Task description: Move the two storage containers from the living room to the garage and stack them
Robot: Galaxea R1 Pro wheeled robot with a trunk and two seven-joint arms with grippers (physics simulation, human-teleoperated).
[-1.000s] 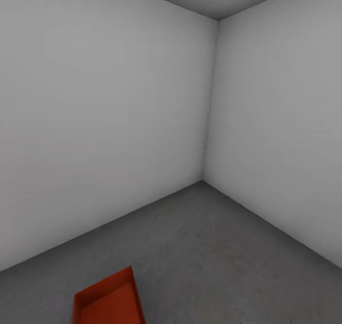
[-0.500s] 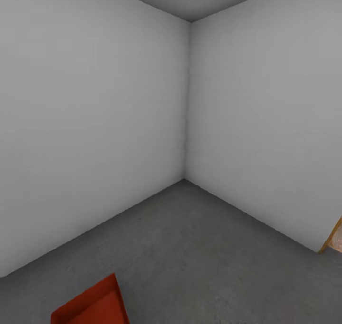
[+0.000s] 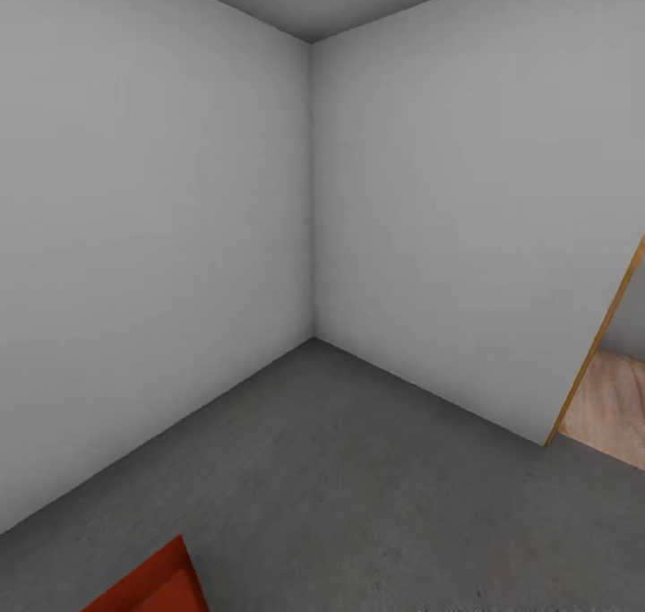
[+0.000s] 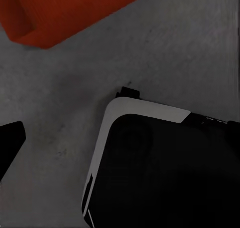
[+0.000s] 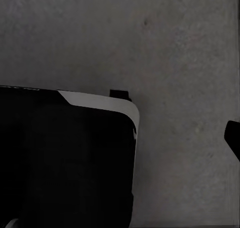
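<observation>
Head view: the camera had swung right since the earlier frames. A storage container (image 3: 148,585) lay at the lower left edge on the garage floor (image 3: 358,487), more cropped than before. A wood-framed doorway (image 3: 596,343) had entered at right. Left wrist view: container (image 4: 65,12) upper left. Gripper states could not be told.

The head view is panning rightward across the garage. The red-orange open-topped storage container (image 3: 148,585) is sliding toward the lower-left edge, leaving a corner visible. A wood-framed doorway (image 3: 596,343) and light wood plank flooring (image 3: 614,415) are entering at right.
</observation>
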